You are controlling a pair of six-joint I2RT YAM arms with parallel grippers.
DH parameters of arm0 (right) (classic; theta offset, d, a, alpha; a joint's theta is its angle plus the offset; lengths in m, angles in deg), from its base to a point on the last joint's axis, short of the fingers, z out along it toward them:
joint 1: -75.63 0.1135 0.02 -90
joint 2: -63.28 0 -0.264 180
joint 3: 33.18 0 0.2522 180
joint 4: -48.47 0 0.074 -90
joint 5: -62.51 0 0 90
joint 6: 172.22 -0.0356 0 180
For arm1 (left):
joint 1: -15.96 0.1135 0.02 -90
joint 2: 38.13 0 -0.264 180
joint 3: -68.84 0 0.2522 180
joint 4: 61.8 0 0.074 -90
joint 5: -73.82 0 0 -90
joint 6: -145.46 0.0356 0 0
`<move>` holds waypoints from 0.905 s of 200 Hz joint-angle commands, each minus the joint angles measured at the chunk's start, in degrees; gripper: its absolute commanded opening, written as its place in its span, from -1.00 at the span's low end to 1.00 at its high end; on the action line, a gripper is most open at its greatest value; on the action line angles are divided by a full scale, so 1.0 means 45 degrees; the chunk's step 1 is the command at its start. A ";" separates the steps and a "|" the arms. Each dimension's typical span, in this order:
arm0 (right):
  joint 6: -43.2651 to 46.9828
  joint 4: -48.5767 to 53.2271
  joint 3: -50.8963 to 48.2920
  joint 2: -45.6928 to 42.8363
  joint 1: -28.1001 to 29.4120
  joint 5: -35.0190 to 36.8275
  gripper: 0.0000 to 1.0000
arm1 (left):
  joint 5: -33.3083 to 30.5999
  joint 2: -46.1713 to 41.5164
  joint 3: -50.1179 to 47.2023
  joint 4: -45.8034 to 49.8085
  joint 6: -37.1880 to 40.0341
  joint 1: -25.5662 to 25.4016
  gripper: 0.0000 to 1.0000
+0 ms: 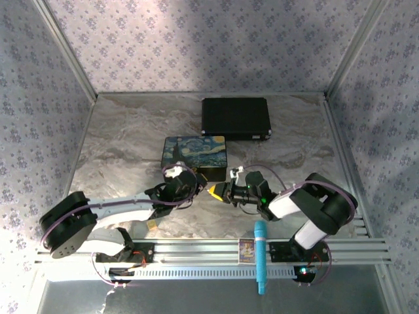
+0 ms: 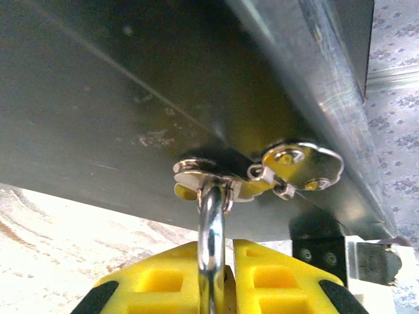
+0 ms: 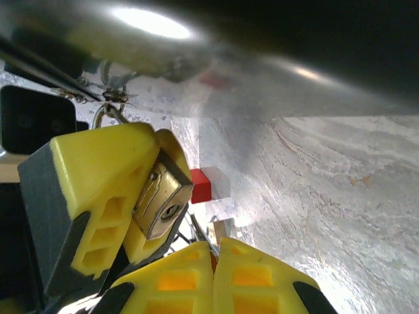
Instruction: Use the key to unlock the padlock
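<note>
Jaws of the yellow-fingered right gripper [image 3: 214, 255] are clenched tight just in front of the rectangular box painted with a starry night [image 1: 194, 149]; whether they pinch anything I cannot tell. Closer to the box, the yellow-fingered left gripper [image 2: 226, 261] grasps the tiny brass-gold padlock [image 3: 162, 196], its thin silvery shackle [image 2: 211, 216] threaded through the box's front latch. Behind the box lies a flat black case [image 1: 236, 116].

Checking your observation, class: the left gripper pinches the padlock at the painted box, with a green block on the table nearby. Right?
No: the block is red, not green, as the right wrist view shows. The left gripper does pinch the padlock at the painted box.
</note>
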State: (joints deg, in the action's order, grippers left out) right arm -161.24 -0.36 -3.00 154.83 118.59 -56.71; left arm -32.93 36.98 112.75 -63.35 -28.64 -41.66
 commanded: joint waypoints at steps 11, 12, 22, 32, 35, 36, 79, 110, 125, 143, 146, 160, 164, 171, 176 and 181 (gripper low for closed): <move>-0.0353 -0.1480 -0.0322 0.0375 0.0033 0.0456 -1.00 | -0.0105 -0.0344 -0.0233 -0.1081 -0.0294 0.0052 -0.75; -0.0371 -0.1501 -0.0326 0.0387 0.0038 0.0456 -1.00 | -0.0115 -0.0334 -0.0234 -0.1076 -0.0286 0.0052 -0.75; -0.0417 -0.1682 -0.0388 0.0418 0.0024 0.0496 -1.00 | -0.0143 -0.0324 -0.0262 -0.1080 -0.0330 0.0052 -0.75; -0.0422 -0.1753 -0.0470 0.0370 0.0025 0.0562 -1.00 | -0.0158 -0.0308 -0.0281 -0.1112 -0.0361 0.0052 -0.76; -0.0402 -0.1729 -0.0482 0.0334 0.0029 0.0572 -1.00 | -0.0131 -0.0295 -0.0290 -0.1119 -0.0383 0.0052 -0.76; -0.0405 -0.1713 -0.0484 0.0327 0.0026 0.0573 -1.00 | -0.0118 -0.0290 -0.0292 -0.1124 -0.0389 0.0052 -0.76; -0.0276 -0.1539 -0.0761 0.0039 -0.0015 0.0713 -1.00 | -0.0029 -0.0366 -0.0460 -0.1403 -0.0565 0.0071 -0.77; -0.0223 -0.1736 -0.0414 0.0225 0.0215 0.0806 -1.00 | 0.0052 -0.0381 -0.0340 -0.1349 -0.0398 0.0018 -0.77; -0.0158 -0.1705 -0.0224 0.0315 0.0391 0.0853 -1.00 | 0.0078 -0.0366 -0.0295 -0.1295 -0.0377 -0.0004 -0.77; -0.0182 -0.2001 -0.0152 0.0473 0.0491 0.0961 -1.00 | 0.0146 -0.0307 -0.0246 -0.1322 -0.0359 -0.0021 -0.77; -0.0192 -0.2062 -0.0154 0.0503 0.0502 0.0981 -1.00 | 0.0168 -0.0295 -0.0254 -0.1353 -0.0346 -0.0026 -0.77; -0.0170 -0.2163 -0.0154 0.0545 0.0495 0.0984 -1.00 | 0.0285 -0.0257 -0.0255 -0.1463 -0.0372 -0.0041 -0.78; -0.0171 -0.2144 -0.0154 0.0540 0.0511 0.0986 -1.00 | 0.0276 -0.0248 -0.0253 -0.1493 -0.0355 -0.0064 -0.78; -0.0167 -0.2261 -0.0163 0.0552 0.0521 0.1125 -1.00 | 0.0205 -0.0256 -0.0245 -0.1491 -0.0288 -0.0130 -0.78; -0.0199 -0.2273 -0.0145 0.0593 0.0512 0.1122 -1.00 | 0.0155 -0.0285 -0.0218 -0.1429 -0.0279 -0.0170 -0.78; -0.0239 -0.2305 -0.0091 0.0649 0.0549 0.1125 -1.00 | 0.0118 -0.0314 -0.0207 -0.1412 -0.0325 -0.0192 -0.78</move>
State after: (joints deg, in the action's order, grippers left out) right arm -162.38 -7.24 -4.94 156.95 120.43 -53.12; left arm -32.49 36.96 110.04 -66.10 -30.58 -41.55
